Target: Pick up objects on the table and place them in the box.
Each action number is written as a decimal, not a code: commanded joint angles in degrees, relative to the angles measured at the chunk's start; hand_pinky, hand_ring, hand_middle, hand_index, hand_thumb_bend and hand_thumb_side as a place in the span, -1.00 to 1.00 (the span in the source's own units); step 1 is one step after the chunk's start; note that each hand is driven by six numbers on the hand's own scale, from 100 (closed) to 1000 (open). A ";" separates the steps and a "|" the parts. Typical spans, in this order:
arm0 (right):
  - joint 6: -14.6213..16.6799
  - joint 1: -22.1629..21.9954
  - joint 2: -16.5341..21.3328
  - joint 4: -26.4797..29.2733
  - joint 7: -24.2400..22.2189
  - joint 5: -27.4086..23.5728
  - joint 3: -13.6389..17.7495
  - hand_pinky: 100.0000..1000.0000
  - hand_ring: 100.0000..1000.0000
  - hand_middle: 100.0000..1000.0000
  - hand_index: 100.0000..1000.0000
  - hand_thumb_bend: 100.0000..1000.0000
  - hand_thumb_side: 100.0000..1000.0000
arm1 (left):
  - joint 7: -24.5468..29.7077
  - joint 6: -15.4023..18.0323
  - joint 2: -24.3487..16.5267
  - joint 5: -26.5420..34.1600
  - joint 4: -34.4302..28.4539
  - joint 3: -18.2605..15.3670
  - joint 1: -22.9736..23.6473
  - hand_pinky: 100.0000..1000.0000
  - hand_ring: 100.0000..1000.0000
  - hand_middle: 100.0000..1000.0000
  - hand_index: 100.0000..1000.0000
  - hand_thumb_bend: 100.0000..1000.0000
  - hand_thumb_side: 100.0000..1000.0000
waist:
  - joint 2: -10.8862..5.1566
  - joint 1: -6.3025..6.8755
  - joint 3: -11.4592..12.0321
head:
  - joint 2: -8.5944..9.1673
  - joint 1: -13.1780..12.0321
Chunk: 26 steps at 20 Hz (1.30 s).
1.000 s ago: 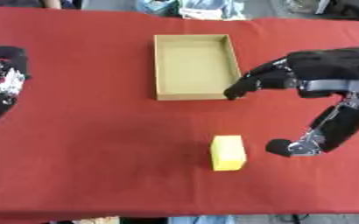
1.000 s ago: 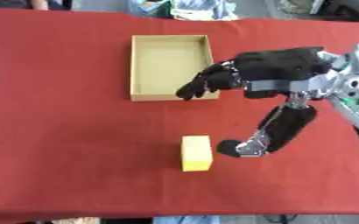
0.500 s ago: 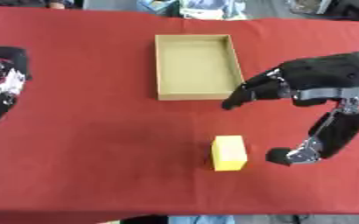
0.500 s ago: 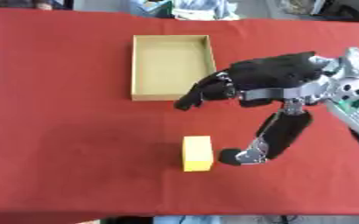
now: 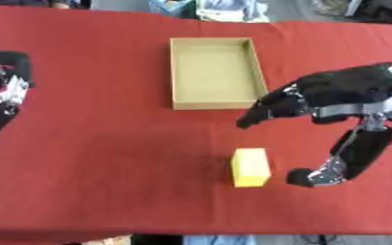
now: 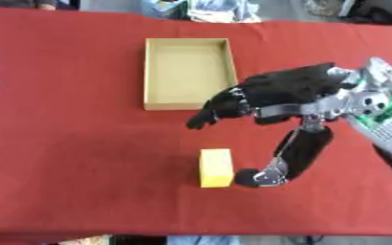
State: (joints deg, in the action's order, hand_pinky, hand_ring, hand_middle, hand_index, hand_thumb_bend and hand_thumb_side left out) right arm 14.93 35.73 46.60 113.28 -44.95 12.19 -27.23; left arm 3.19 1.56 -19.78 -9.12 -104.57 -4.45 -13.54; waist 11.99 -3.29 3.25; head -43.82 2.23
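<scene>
A yellow block [image 5: 250, 166] lies on the red table [image 5: 107, 158], in front of an open cardboard box [image 5: 213, 72] that shows nothing inside. My right hand [image 5: 316, 98] hovers between the two, above and to the right of the block. Its fingers [image 5: 262, 112] reach out towards the left and its thumb [image 5: 321, 174] hangs down just right of the block. The hand is open and holds nothing. My left hand [image 5: 0, 91] rests at the table's left edge, far from the block, and I cannot make out its fingers.
Clutter lies beyond the table's far edge, behind the box. Bare red cloth stretches across the left and middle of the table.
My right hand has come down and to the left from beside the box's near right corner towards the block. The thumb now hangs close beside the block. The block and box have not moved.
</scene>
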 commanded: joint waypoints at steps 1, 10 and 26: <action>0.02 0.44 0.26 -0.68 -0.10 0.66 -0.01 0.44 0.61 0.66 1.00 -0.55 -0.39 | 0.15 0.04 -1.54 -0.04 -0.60 -0.11 -0.57 0.23 -0.07 0.07 0.37 -0.65 0.14 | -0.71 0.13 0.11 | -0.17 0.18; 0.61 0.23 -1.92 -4.39 0.55 2.11 -0.78 0.42 0.60 0.65 1.00 -0.55 -0.38 | 0.15 0.01 -1.42 0.04 -0.63 -0.16 -0.51 0.23 -0.07 0.07 0.37 -0.65 0.14 | -0.73 0.20 0.17 | -0.14 0.38; 1.87 -0.48 -4.78 -10.63 1.48 5.98 -2.41 0.41 0.59 0.64 1.00 -0.54 -0.39 | 0.18 0.01 -1.27 0.09 -0.61 -0.18 -0.51 0.23 -0.07 0.07 0.37 -0.66 0.14 | -0.61 0.44 0.11 | -0.29 0.55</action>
State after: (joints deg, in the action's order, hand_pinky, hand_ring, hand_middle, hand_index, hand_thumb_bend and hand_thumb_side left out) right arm 16.46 34.73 41.10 102.69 -43.50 17.52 -30.04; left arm 3.30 1.46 -19.78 -9.12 -104.57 -4.45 -13.54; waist 12.07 -3.15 3.44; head -43.82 2.68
